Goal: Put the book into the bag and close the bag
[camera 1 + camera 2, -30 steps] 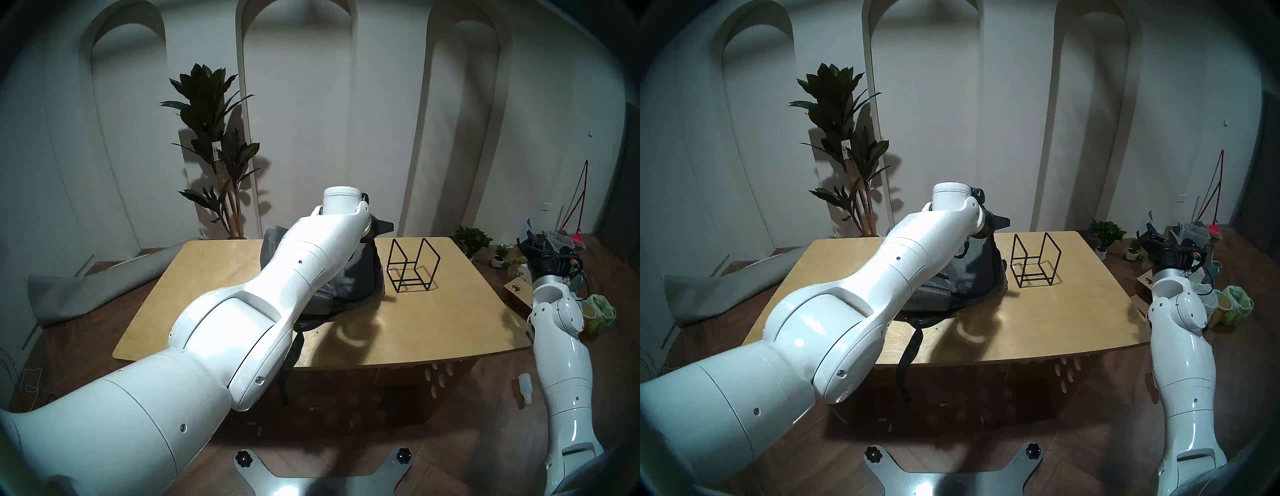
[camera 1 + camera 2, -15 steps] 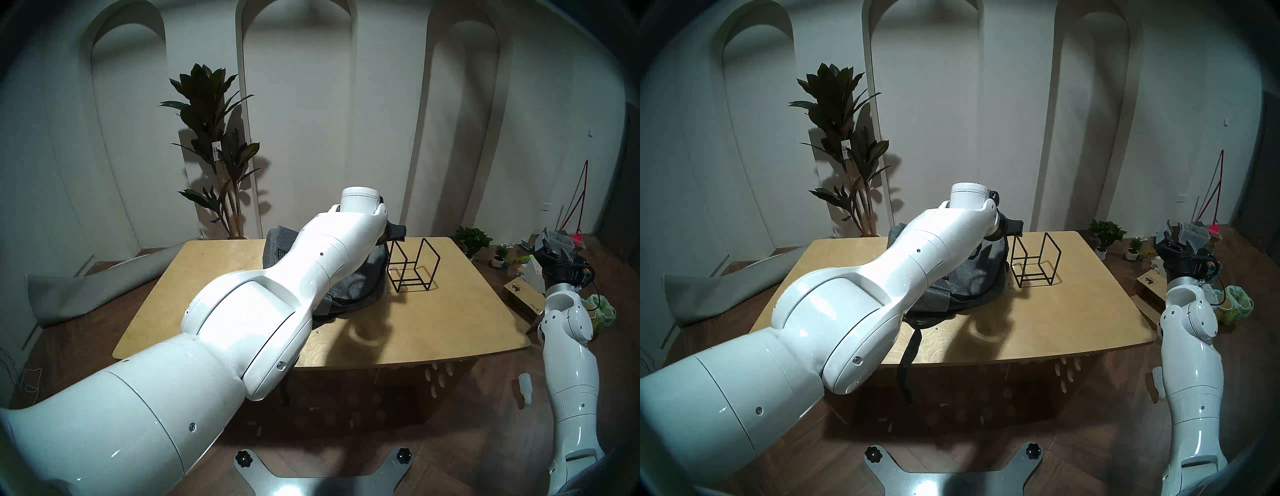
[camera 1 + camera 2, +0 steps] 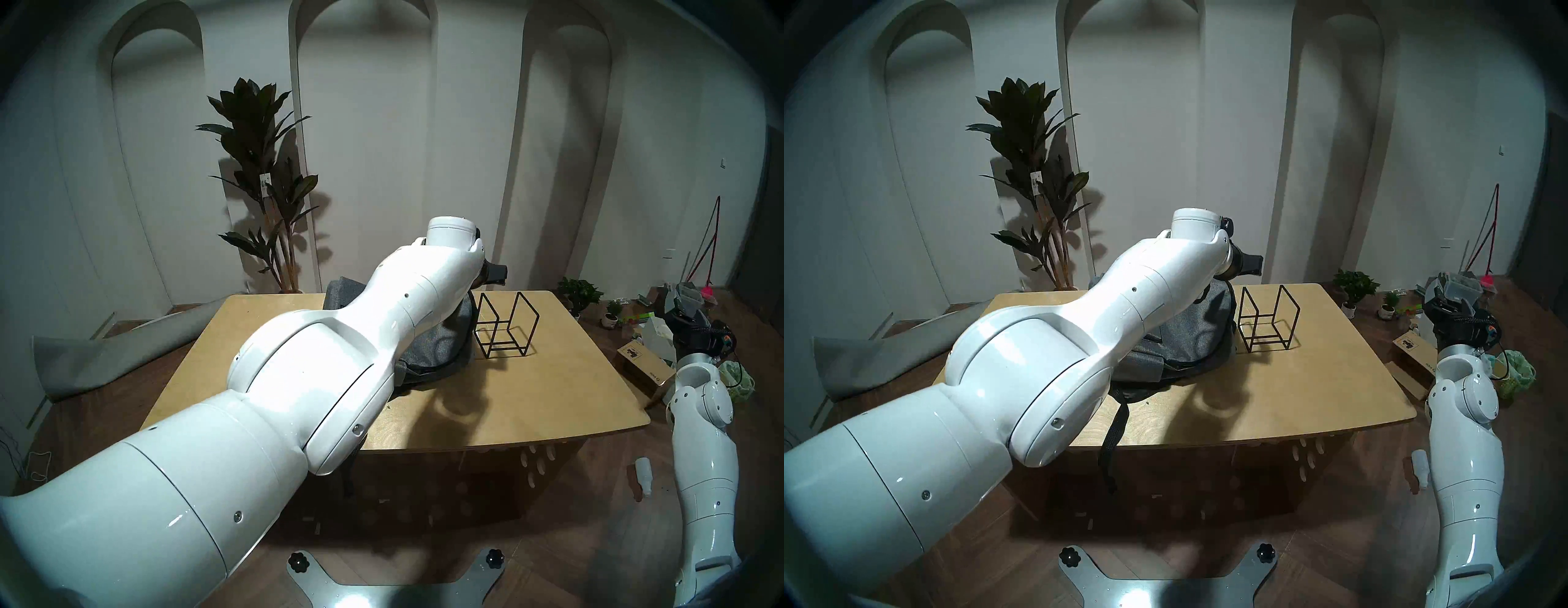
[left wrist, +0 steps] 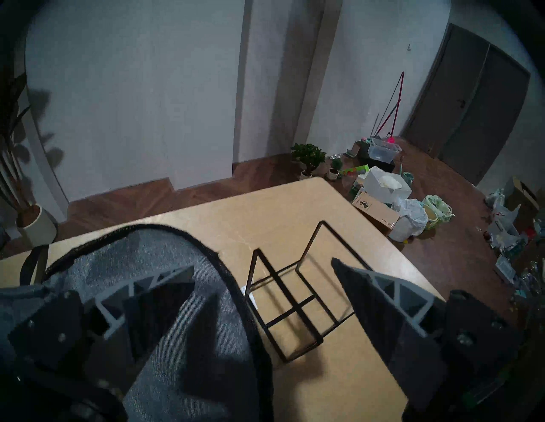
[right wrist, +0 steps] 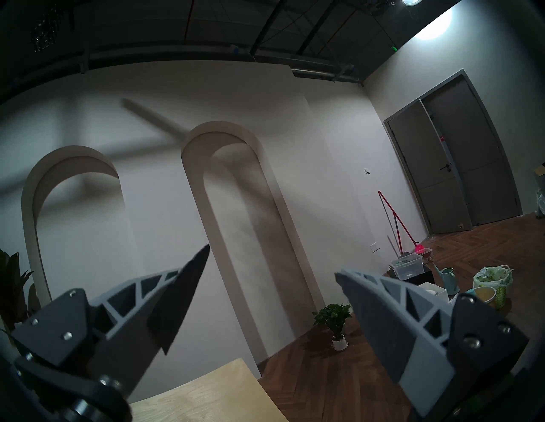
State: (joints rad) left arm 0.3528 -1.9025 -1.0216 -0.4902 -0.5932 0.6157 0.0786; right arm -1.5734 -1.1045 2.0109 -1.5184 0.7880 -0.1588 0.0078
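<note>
Grey bag edge touching wire stand; left claw open above

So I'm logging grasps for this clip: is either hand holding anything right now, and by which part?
Nothing is held. The left hand is open above the dark grey fabric backpack, and the right hand is open off the table, with only room behind it.

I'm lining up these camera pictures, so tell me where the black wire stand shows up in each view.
Head stereo left: the wire stand is right of centre, beside the bag.
Head stereo right: the stand is slightly right of centre, beside the bag.
Left wrist: lower centre, right of the bag.
Right wrist: not in view.
Shared landmark: the table.
</note>
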